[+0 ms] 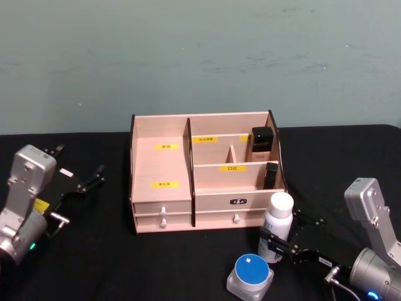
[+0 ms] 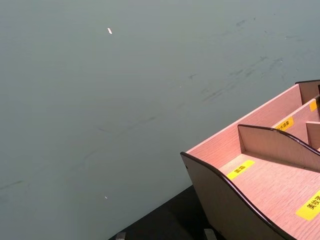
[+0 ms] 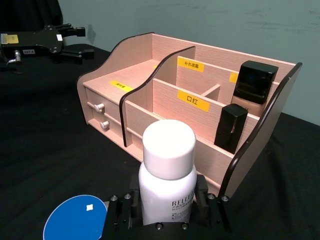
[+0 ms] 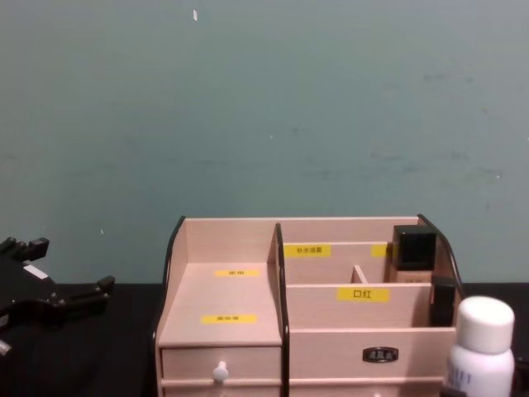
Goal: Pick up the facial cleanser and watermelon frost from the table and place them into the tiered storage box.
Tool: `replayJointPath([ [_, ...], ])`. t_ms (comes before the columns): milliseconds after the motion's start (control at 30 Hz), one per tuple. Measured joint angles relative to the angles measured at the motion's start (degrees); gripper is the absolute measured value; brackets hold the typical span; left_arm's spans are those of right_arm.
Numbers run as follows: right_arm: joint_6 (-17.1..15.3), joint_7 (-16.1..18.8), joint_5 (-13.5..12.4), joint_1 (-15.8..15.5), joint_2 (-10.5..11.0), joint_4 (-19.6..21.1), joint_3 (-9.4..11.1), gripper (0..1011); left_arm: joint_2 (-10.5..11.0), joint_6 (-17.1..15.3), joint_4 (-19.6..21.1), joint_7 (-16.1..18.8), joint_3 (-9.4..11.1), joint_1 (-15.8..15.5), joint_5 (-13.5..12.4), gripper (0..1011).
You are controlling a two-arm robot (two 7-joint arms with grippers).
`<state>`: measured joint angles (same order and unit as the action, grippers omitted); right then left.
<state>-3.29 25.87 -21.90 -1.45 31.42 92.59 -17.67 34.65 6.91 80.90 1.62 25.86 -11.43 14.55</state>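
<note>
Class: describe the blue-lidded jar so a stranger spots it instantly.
Find the wooden organiser. Before its right end the right gripper holds a white bottle; the jar sits beside it, nearer the robot. It alone is squat with a blue lid.

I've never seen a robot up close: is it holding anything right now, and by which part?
The right tool grips the facial cleanser round its lower body. The left tool is open and holds nothing.

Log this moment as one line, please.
right gripper: shut on facial cleanser | left gripper: open, parked left | watermelon frost: on table | tiered storage box: holds neither
</note>
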Motion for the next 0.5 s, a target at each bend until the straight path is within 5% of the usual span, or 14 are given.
replayJointPath([
  [133, 0.0, -0.01, 0.0, -0.02, 0.0, 0.02, 0.0, 592, 0.0, 0.0, 0.0, 0.0, 0.0, 0.0, 0.0, 1010],
  [500, 0.01, -0.04, 0.01, -0.05, 0.0, 0.06, 0.0, 591, 0.0, 0.0, 0.0, 0.0, 0.0, 0.0, 0.0, 1010],
])
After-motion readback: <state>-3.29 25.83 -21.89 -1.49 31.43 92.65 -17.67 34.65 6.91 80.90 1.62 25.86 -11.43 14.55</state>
